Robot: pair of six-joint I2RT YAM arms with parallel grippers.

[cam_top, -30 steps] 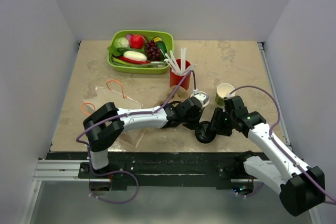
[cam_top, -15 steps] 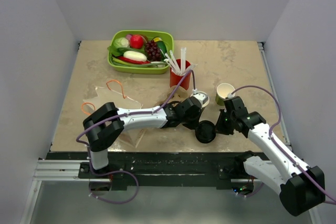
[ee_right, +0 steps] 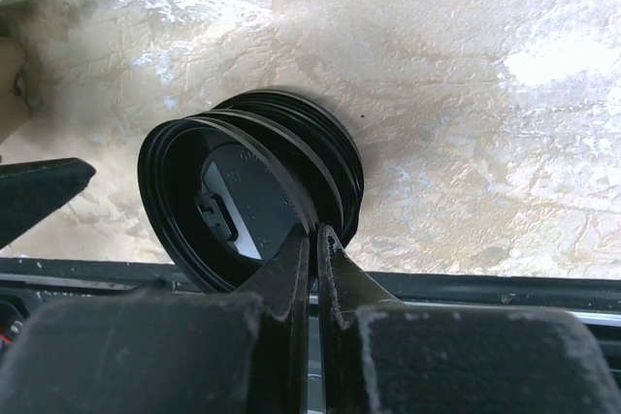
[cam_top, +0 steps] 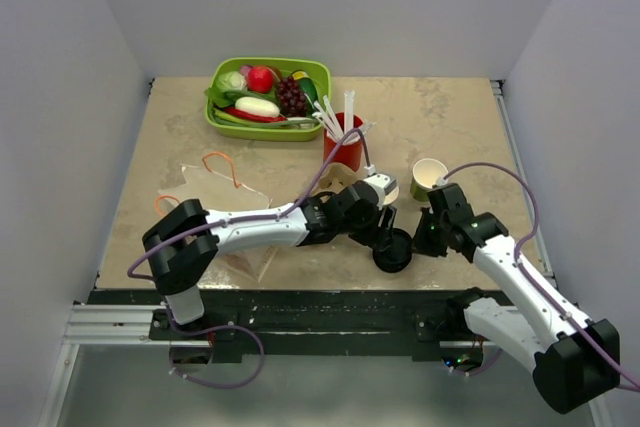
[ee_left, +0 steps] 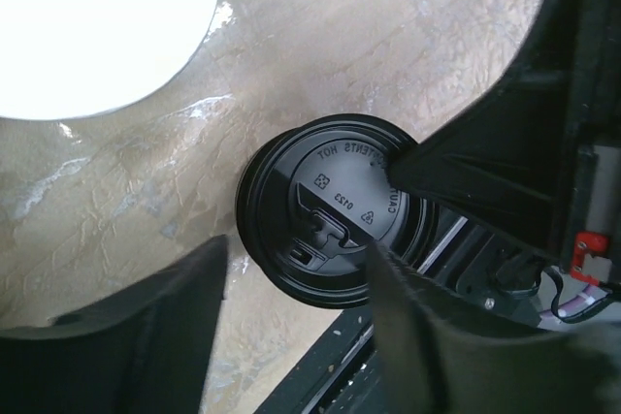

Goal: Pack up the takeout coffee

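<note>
Beige marbled tabletop (cam_top: 450,117) carries everything. Near its front edge sits a stack of round black plastic lids (cam_top: 393,250). On it, the right gripper (ee_right: 312,238) is pinched tight on the rim of the top lid (ee_right: 228,206), tipping it up, likely to peel one free. Over the stack, the left gripper (ee_left: 291,254) straddles it with jaws apart, seemingly to steady the rest. Behind the stack, to its right, stands the small green paper cup (cam_top: 429,175), lidless, presumably awaiting that lid.

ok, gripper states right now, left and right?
Left gripper: open, above the lid, holding nothing.
Right gripper: shut on the lid's rim.
</note>
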